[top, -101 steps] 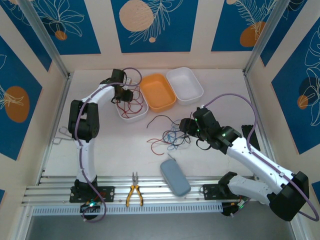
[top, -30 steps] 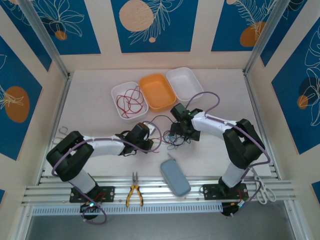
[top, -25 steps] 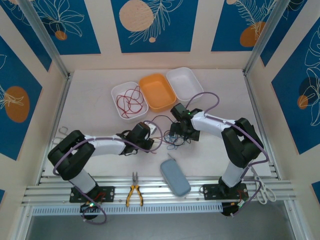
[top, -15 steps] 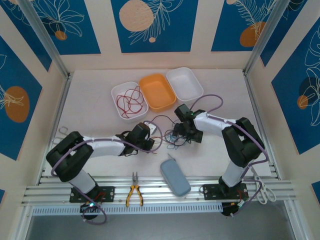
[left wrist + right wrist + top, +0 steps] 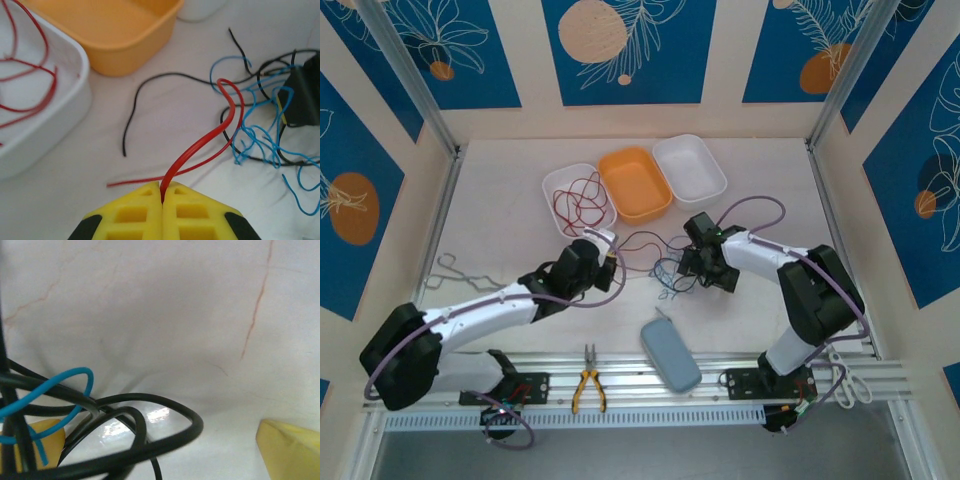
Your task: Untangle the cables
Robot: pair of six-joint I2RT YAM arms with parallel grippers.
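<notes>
1. Your left tool (image 5: 162, 191) is pinched shut on a thin red wire (image 5: 220, 131), which rises from its tips toward the knot.
2. The knot of thin black and light-blue wires (image 5: 669, 272) lies mid-bench, to the right of that tool and between both arms. The red strand's long axis runs from tool to knot.
3. Your right tool (image 5: 688, 266) sits at the knot's right side, jaws wide, with black loops (image 5: 125, 425) between them, gripping nothing.
4. More red wire (image 5: 578, 205) lies coiled in the white rectangular tray (image 5: 551, 205) toward the far edge.
5. In my judgement, drawing leftward should free the red strand if the right tool pins the rest.
</notes>
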